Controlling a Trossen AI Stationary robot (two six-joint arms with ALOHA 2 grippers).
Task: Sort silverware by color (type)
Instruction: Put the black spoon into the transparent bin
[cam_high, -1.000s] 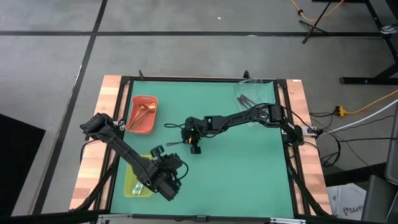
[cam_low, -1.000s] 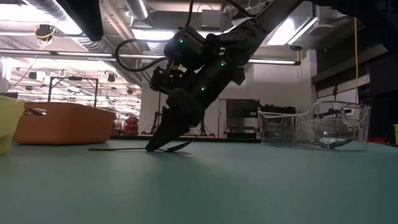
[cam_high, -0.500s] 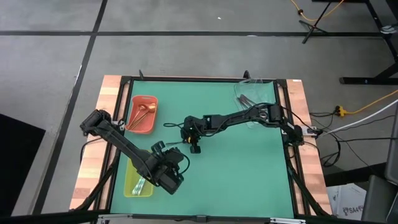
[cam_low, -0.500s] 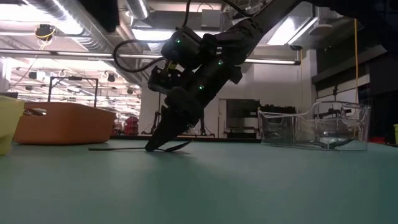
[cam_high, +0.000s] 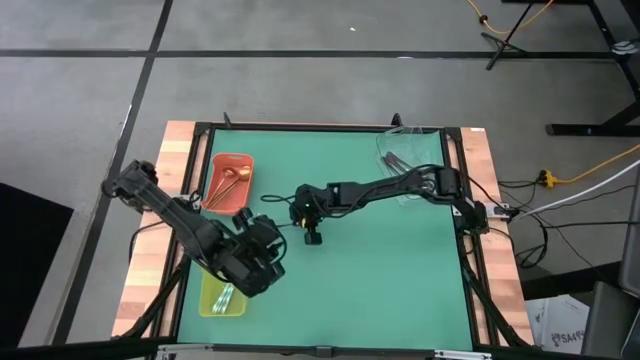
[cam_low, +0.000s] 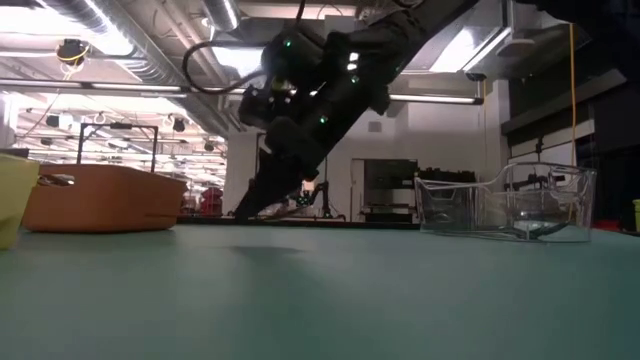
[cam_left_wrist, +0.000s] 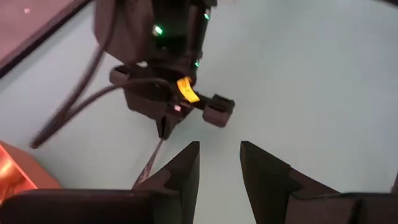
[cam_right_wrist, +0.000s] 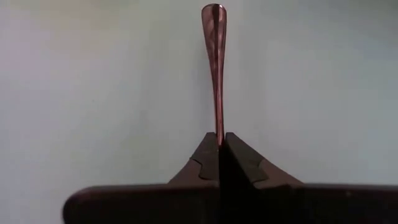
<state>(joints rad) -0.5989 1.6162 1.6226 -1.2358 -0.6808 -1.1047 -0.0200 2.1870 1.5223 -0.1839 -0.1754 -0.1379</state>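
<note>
Left claw (cam_left_wrist: 219, 163) hangs open and empty over the mat right of the yellow tray (cam_high: 212, 297), which holds pale-handled spoons (cam_high: 224, 296), and the red tray (cam_high: 229, 184) beyond it holds copper ones (cam_high: 232, 181). Right claw (cam_right_wrist: 221, 144) is clamped on a dark grey spoon (cam_right_wrist: 215, 62) just off the table (cam_high: 380, 280), red tray to its left. Clear tray (cam_high: 410, 155) behind it holds dark pieces; this looks like the last one.
</note>
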